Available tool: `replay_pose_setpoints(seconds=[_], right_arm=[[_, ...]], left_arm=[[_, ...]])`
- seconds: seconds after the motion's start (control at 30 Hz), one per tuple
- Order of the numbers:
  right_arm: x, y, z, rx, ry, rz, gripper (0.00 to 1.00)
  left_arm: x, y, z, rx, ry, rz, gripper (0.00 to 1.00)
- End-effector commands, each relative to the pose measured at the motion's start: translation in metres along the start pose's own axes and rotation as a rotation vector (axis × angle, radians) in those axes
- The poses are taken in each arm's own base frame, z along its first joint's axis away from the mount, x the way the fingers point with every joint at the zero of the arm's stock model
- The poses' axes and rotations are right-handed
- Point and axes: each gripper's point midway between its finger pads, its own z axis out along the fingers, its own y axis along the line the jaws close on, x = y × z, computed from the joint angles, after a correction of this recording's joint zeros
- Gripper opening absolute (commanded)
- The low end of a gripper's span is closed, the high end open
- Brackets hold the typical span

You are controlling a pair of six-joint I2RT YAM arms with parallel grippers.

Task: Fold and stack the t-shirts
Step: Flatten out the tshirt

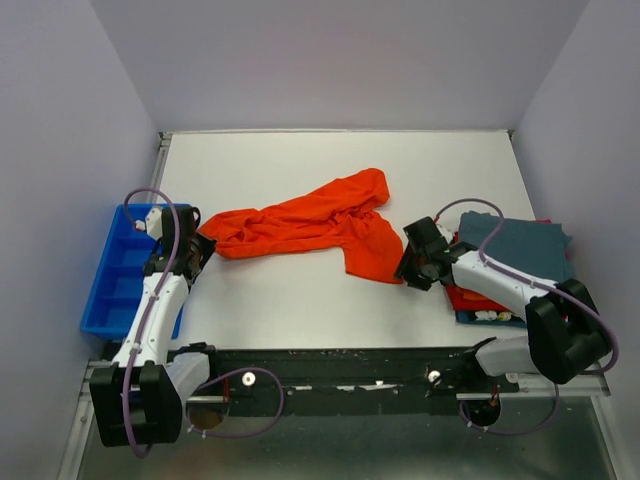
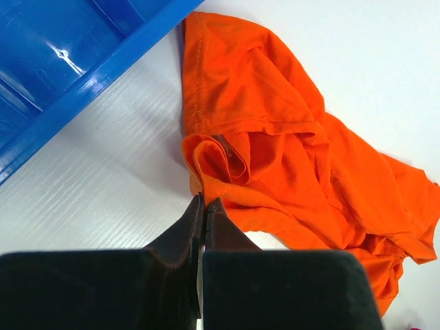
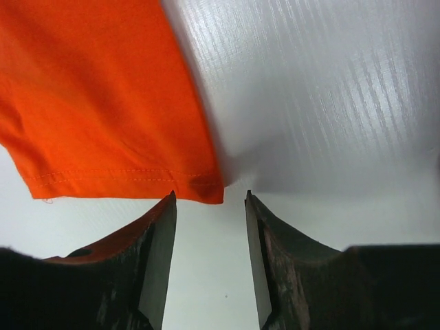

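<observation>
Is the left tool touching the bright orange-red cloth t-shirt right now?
Touching. The left wrist view shows the shut left tool pinching a rolled edge of the bright orange-red cloth t-shirt, no gap at its tips.

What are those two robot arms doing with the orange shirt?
They are folding t-shirts. The orange t-shirt lies crumpled across the middle of the table. The left gripper is pinched shut on its edge, near the blue bin. The right gripper is open, with the shirt's hem corner just in front of its fingers, not held. Beside the right arm sits a stack of folded shirts with a dark teal one on top.
</observation>
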Motion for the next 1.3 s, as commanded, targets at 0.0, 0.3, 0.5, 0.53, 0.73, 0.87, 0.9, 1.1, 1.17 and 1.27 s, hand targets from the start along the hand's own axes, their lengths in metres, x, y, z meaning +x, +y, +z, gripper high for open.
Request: replay_pose_setpoints(seconds=[0.0,0.3,0.5,0.53,0.73,0.87,0.9,1.1,1.17,1.27], right_arm=[[0.005,-0.006,0.017,0.035,0.012,0.011,0.51],[0.008,-0.006,0.026,0.039,0.017,0.040,0.05],[-0.037,0.027,-0.003,-0.048,-0.099,0.015,0.01],[-0.049,0.035,-0.009,-0.067,-0.127,0.009,0.01],[-0.156,0.103,-0.079,-0.298,-0.291,0.053,0.01],[-0.231,0.122,-0.140,-0.381,-0.417,0.078,0.01],[-0.250,0.123,-0.160,-0.404,-0.451,0.084,0.01],[-0.315,0.125,-0.307,-0.620,-0.684,0.053,0.01],[-0.314,0.126,-0.362,-0.669,-0.800,-0.024,0.01],[-0.297,0.122,-0.435,-0.735,-0.942,-0.119,0.01]], left_arm=[[-0.003,0.007,-0.002,-0.010,-0.031,0.009,0.00],[0.002,0.010,0.001,-0.013,-0.012,0.017,0.00],[0.004,-0.003,0.008,0.027,0.013,-0.017,0.00],[0.005,-0.012,0.011,0.052,0.027,-0.045,0.00],[-0.021,-0.067,0.022,0.124,0.050,-0.120,0.00],[-0.057,-0.112,0.017,0.170,0.020,-0.129,0.00],[-0.065,-0.122,0.015,0.176,0.018,-0.129,0.00],[-0.131,-0.217,-0.054,0.403,-0.032,-0.098,0.00],[-0.154,-0.239,-0.087,0.470,-0.081,-0.074,0.00],[-0.182,-0.256,-0.141,0.530,-0.159,-0.022,0.00]])
